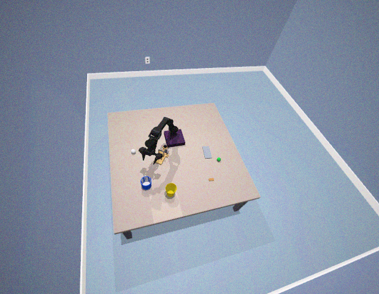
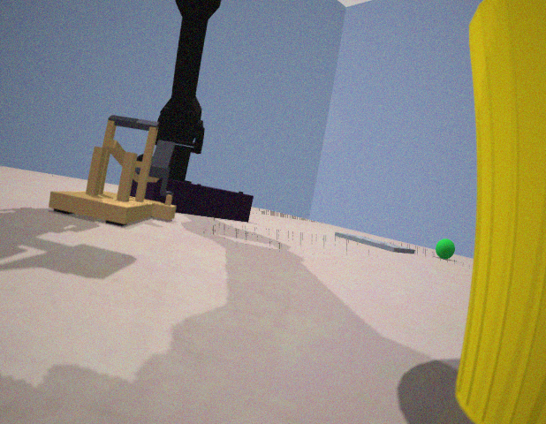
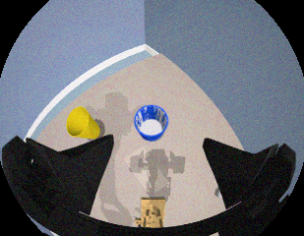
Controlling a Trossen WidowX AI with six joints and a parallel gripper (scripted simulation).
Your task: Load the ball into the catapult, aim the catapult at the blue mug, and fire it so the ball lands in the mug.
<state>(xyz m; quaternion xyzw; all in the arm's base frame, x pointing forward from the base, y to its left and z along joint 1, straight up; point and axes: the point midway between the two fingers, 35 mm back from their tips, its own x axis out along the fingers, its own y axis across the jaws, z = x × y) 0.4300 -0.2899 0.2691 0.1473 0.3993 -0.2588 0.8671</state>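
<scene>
The blue mug (image 1: 146,187) (image 3: 152,138) stands upright near the front left of the table. The wooden catapult (image 1: 160,160) (image 2: 113,208) (image 3: 152,208) stands between the mug and the arm's base; its spoon end looks dark, and I cannot tell whether a ball lies in it. A white ball (image 1: 132,151) (image 3: 217,193) lies left of the catapult, partly behind a finger in the wrist view. A green ball (image 1: 218,159) (image 2: 444,248) lies at the right. My gripper (image 1: 149,160) (image 3: 161,142) is open and empty, high above the table near the catapult; the exterior view does not show it.
A yellow cup (image 1: 170,191) (image 2: 515,205) (image 3: 84,124) stands right of the blue mug. The arm's purple base (image 1: 175,138) (image 2: 214,202) is behind the catapult. A flat grey slab (image 1: 206,152) (image 2: 374,242) and a small orange block (image 1: 211,179) lie at the right.
</scene>
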